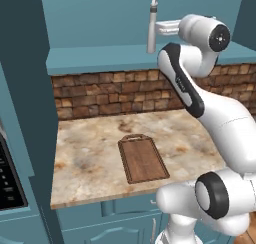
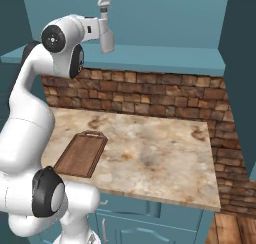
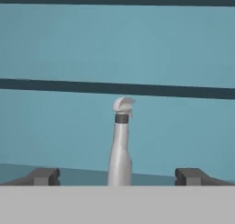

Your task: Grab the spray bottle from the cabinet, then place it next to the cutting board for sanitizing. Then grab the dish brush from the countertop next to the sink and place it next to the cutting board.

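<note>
hand view showed hand (image 3: 117, 176) fingers spread wide either side of upright spray bottle (image 3: 120, 149) on cabinet (image 3: 55, 48) shelf, base views added cutting board (image 1: 142, 159) on counter (image 1: 90, 158) below

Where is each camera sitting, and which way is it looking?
Left base view: behind the arm on its left, looking forward and down at the cutting board, brick wall and spray bottle in the cabinet; the white arm rises at lower right.
Right base view: behind on the right, same scene; the arm rises at lower left.
Hand view: on the hand, looking along the open pincer straight at the upright spray bottle; two dark fingertips show.
Both base views share the board, counter, wall and bottle.
</note>
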